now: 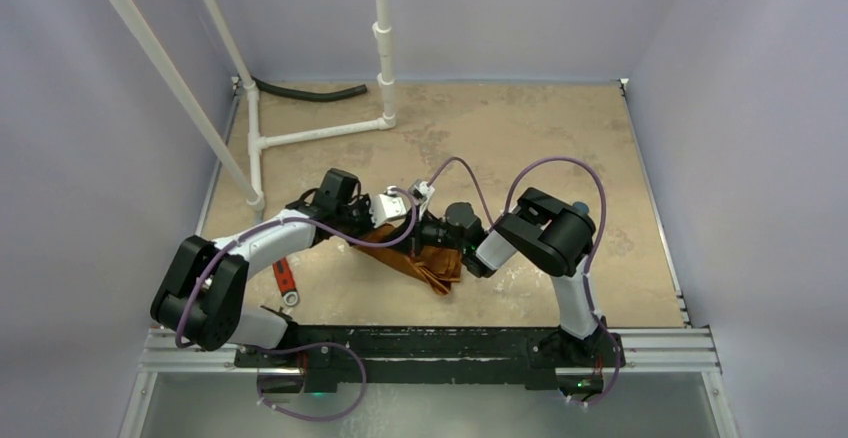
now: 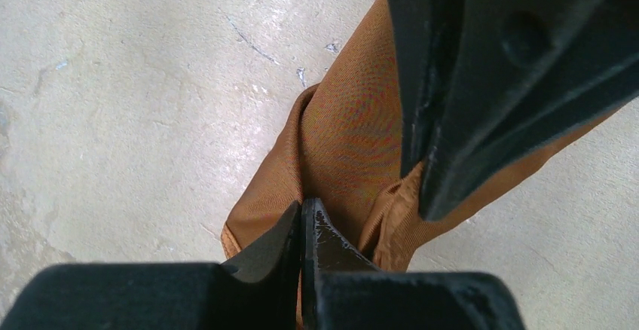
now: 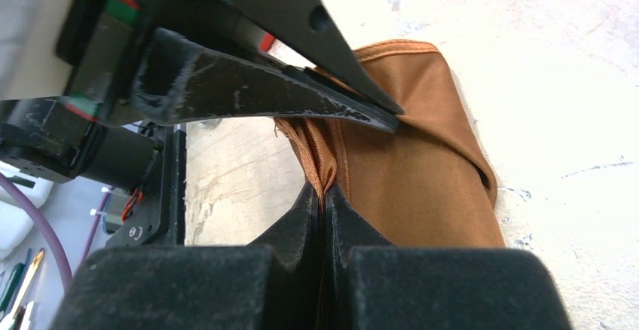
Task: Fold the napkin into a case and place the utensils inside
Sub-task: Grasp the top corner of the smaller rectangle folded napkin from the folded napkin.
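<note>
Top external shows me both arms meeting over the middle of the table (image 1: 520,138), wrists crowded above the napkin (image 1: 428,264). It lies there folded into a rumpled rust-orange strip that runs toward the near right. On the left wrist view, the left gripper (image 2: 303,211) has its fingers pressed together on a fold of the cloth at its near end. On the right wrist view, the right gripper (image 3: 325,194) pinches a bunched hem of the napkin tight between its fingers, and the left gripper's dark blades meet on the cloth just beyond. A red-handled tool (image 1: 283,276) lies by the left arm, apart from the napkin.
</note>
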Robot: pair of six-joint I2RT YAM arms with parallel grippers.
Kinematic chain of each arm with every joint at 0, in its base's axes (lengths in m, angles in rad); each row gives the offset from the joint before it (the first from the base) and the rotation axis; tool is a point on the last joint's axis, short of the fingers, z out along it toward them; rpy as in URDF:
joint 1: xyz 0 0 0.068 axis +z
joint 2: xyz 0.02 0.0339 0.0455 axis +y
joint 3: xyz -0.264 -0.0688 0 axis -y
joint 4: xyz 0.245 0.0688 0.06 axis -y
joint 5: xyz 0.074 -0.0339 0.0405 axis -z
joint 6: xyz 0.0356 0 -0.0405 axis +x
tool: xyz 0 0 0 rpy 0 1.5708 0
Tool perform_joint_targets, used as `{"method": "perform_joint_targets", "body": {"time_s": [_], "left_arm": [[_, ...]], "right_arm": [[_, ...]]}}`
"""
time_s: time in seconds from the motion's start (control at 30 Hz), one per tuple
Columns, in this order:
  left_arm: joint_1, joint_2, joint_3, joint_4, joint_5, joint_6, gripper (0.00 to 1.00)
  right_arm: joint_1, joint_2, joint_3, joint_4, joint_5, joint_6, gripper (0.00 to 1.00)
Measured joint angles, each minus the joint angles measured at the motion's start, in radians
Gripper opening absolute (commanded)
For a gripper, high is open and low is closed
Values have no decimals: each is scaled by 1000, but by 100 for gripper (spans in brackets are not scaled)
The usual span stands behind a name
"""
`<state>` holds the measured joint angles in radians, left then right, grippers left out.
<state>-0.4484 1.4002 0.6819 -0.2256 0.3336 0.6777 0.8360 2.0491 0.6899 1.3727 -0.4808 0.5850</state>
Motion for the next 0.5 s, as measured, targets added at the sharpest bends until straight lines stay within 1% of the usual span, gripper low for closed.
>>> {"method": "perform_joint_targets", "body": {"time_s": [0.27, 0.4, 0.5], "left_arm": [[-2, -3, -9, -1, 5, 0, 0], [-3, -5, -10, -1, 6, 0, 0], [-3, -6, -10, -1, 8, 0, 0]], "right_arm": [[-5, 10, 0, -68, 27, 24, 0], [-5, 10, 6, -145, 50, 24, 0], [-5, 9, 40, -230, 57, 25, 0]]}}
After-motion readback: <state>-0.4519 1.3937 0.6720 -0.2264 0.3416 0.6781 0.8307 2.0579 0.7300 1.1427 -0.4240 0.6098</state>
